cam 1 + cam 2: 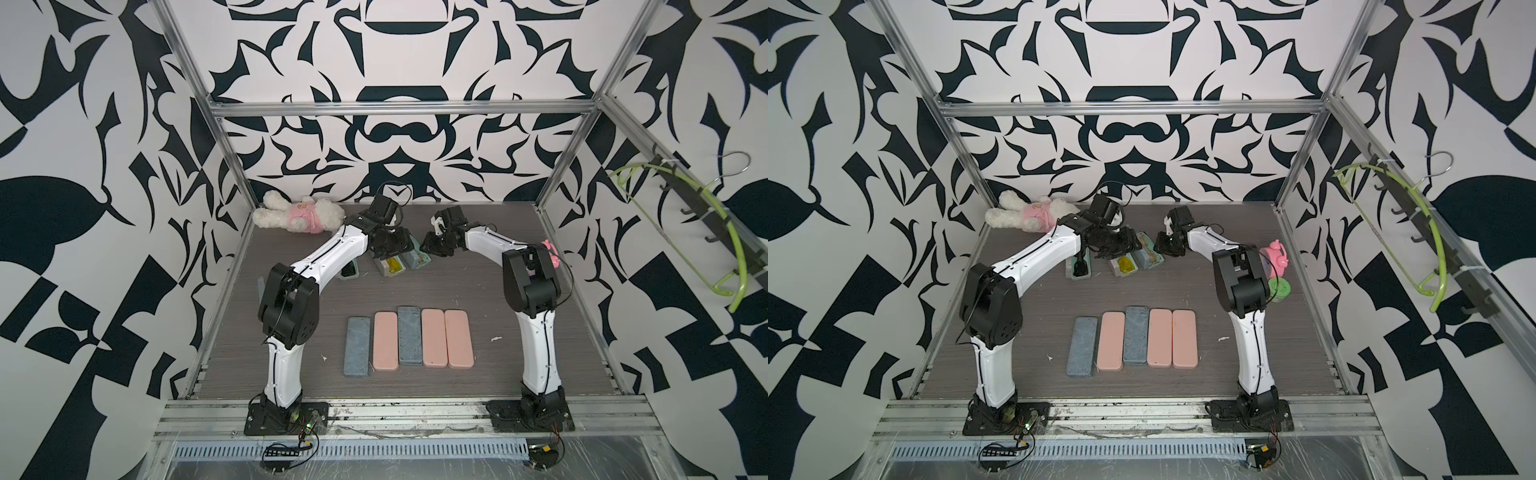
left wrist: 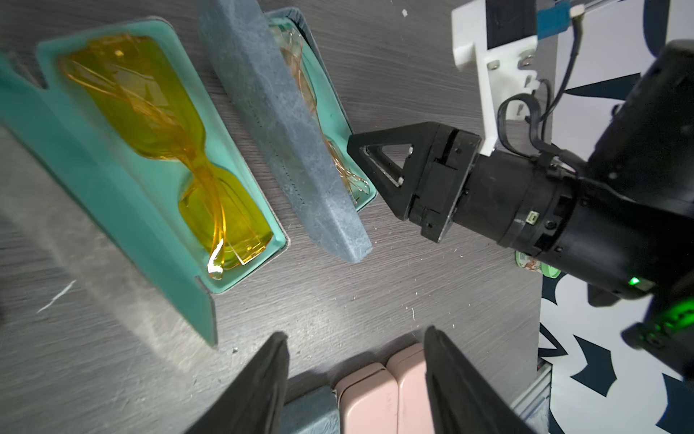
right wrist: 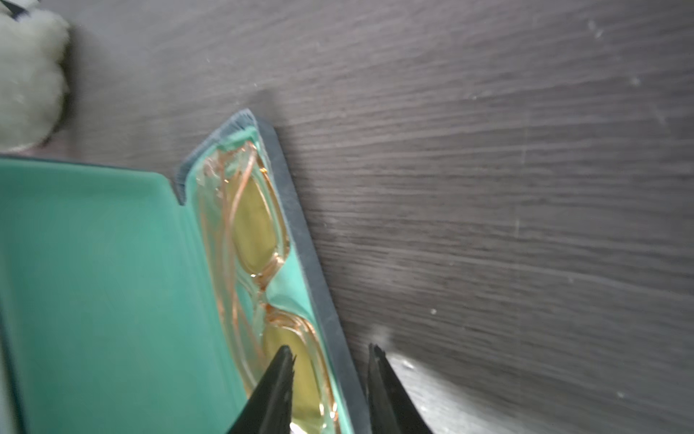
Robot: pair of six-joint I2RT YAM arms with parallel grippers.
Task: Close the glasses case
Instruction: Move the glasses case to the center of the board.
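On the dark wood-grain worktop, a row of five flat closed cases, grey-blue and pink, lies side by side near the front edge, midway between the left and right edges. Behind it, nearer the rear edge, three grey-blue cases lie side by side: the left open case holds dark glasses, the middle open case holds yellow plastic glasses, and the right half-shut case holds clear orange-rimmed glasses. A white plush toy in a pink garment lies in the rear left corner, and a pink plastic toy sits by the right edge with a green round thing just before it.
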